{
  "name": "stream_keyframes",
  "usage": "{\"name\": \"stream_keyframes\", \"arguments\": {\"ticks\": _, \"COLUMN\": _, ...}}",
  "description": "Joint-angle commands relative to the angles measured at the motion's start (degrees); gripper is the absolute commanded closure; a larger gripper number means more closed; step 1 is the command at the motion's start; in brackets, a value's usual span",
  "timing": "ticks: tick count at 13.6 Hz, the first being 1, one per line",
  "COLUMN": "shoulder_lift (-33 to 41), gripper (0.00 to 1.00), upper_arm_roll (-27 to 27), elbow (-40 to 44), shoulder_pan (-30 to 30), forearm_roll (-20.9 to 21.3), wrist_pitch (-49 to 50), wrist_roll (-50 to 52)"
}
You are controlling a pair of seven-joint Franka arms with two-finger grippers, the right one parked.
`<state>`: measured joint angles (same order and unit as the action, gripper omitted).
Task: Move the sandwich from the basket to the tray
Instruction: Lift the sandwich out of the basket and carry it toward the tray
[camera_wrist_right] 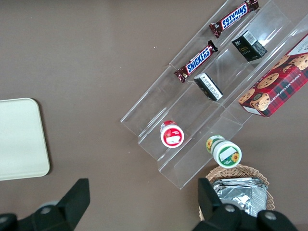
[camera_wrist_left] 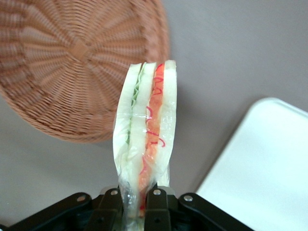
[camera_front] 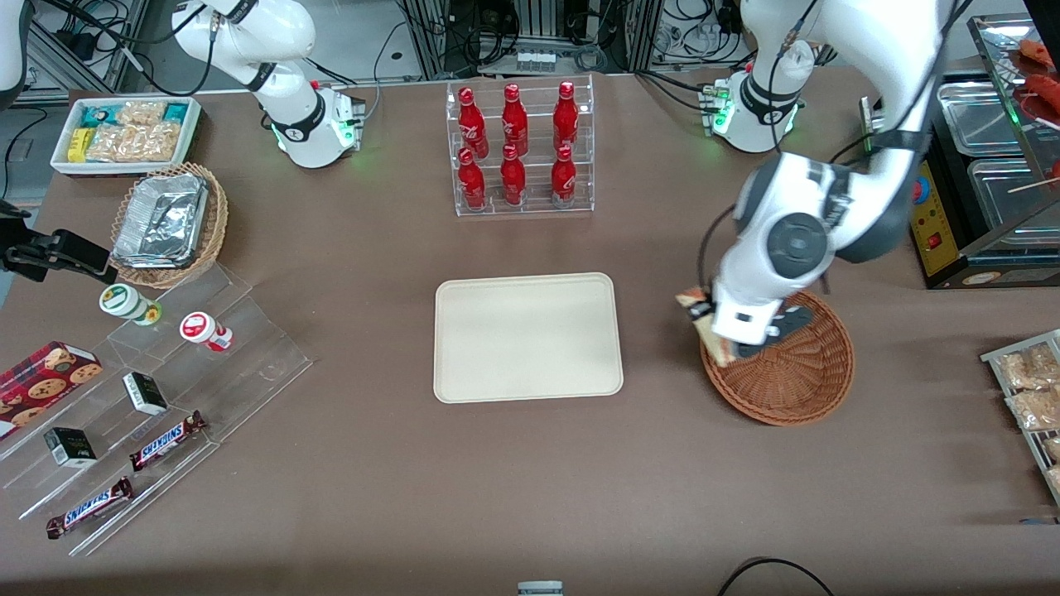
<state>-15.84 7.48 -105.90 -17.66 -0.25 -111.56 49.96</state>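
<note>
Between pincer (camera_wrist_left: 133, 204) fingers, sandwich (camera_wrist_left: 144, 134) base hidden

1. Six red bottles (camera_front: 513, 149) in a clear rack.
2. Two Snickers bars (camera_front: 166, 440).
3. Two wicker baskets: reddish-brown basket (camera_front: 795, 377), tan basket (camera_front: 207, 236).
4. One sandwich (camera_wrist_left: 147, 139), one tray (camera_front: 527, 337), two grippers (camera_wrist_left: 134, 207).

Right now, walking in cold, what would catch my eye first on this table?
Probably the sandwich, pinched upright in the shut jaws of the gripper and lifted above the edge of the reddish wicker basket, on the side toward the cream tray. Next, the rack of red bottles, farther from the front camera than the tray, which has nothing on it yet.
</note>
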Motion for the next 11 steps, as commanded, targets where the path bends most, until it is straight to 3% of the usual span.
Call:
{"name": "stream_keyframes", "arguments": {"ticks": 1, "shoulder_lift": -3.93, "gripper": 1.0, "upper_arm_roll": -0.71, "elbow": 4.12, "shoulder_pan": -6.57, "forearm_roll": -0.45, "wrist_pitch": 1.7, "wrist_roll": 2.42}}
{"name": "stream_keyframes", "arguments": {"ticks": 6, "shoulder_lift": -15.08, "gripper": 1.0, "upper_arm_roll": -0.71, "elbow": 17.11, "shoulder_pan": -15.1, "forearm_roll": -0.36, "wrist_pitch": 1.7, "wrist_roll": 2.08}}
{"name": "stream_keyframes", "arguments": {"ticks": 11, "shoulder_lift": -21.07, "gripper": 1.0, "upper_arm_roll": -0.54, "elbow": 23.81, "shoulder_pan": -20.04, "forearm_roll": -0.45, "wrist_pitch": 1.26, "wrist_roll": 1.81}}
